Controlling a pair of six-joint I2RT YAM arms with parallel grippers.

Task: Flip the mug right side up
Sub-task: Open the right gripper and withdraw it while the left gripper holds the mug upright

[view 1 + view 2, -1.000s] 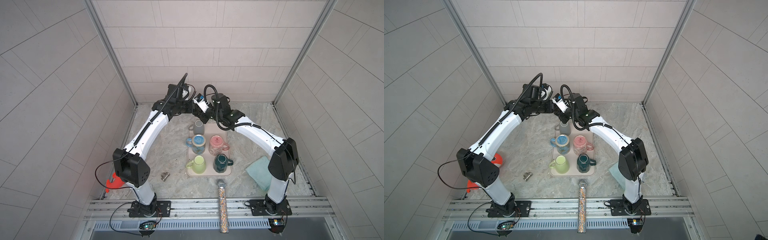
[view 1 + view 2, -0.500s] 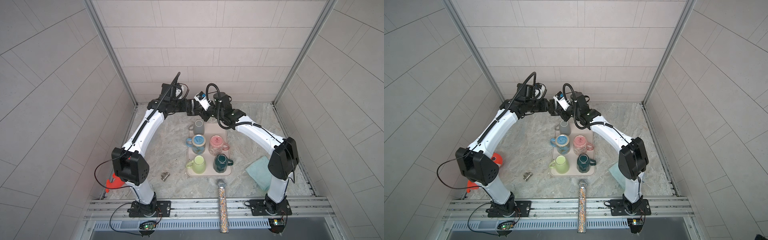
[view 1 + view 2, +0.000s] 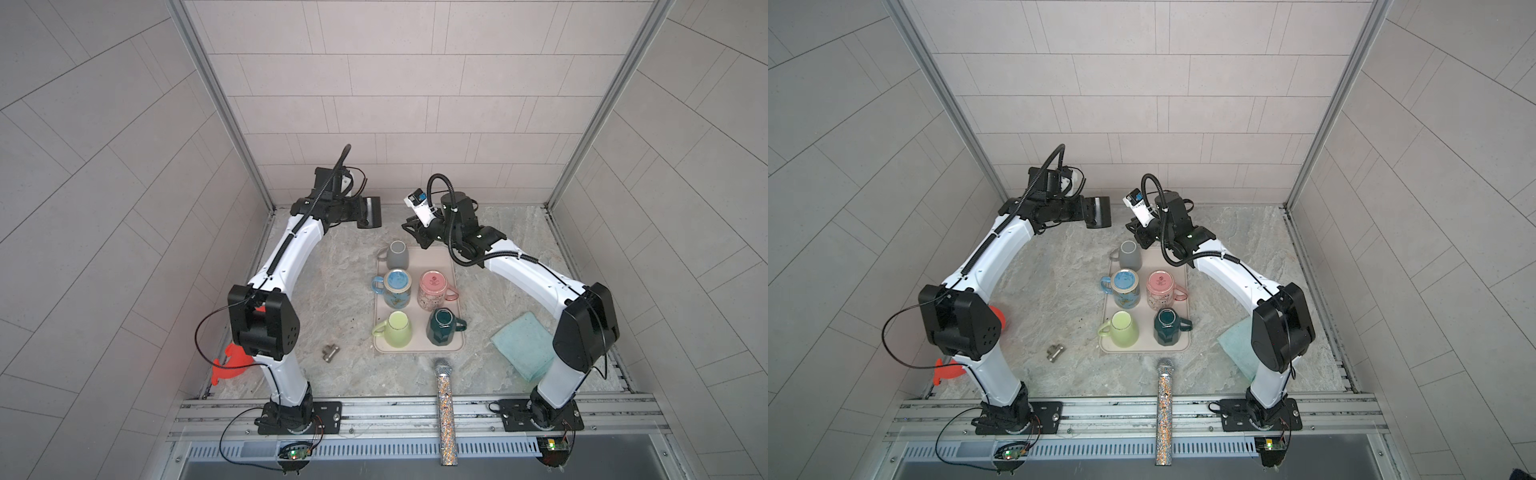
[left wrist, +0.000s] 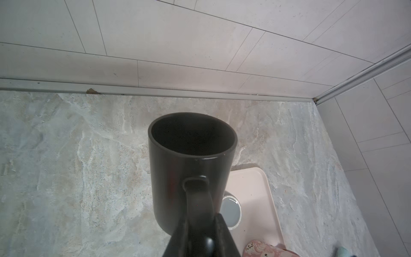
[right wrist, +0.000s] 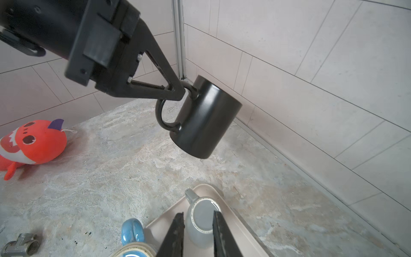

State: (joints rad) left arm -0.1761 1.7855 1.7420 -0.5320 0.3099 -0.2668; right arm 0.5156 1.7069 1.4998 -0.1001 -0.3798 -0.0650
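In both top views the left gripper (image 3: pixel 354 209) hangs over the back of the stone-patterned table (image 3: pixel 324 291), pinched shut on the handle of the glossy black mug (image 3: pixel 372 212), which is in the air, clear of the smooth beige tray (image 3: pixel 440 259). The right gripper (image 3: pixel 412 233) hovers at the tray's far corner, beside a matte gray mug (image 3: pixel 397 254). From the left wrist, the mug (image 4: pixel 191 155) is a plain cylinder, its round mouth open to view. From the right wrist, it hangs tilted (image 5: pixel 206 118), and the right fingers (image 5: pixel 175 233) stand slightly parted, holding nothing.
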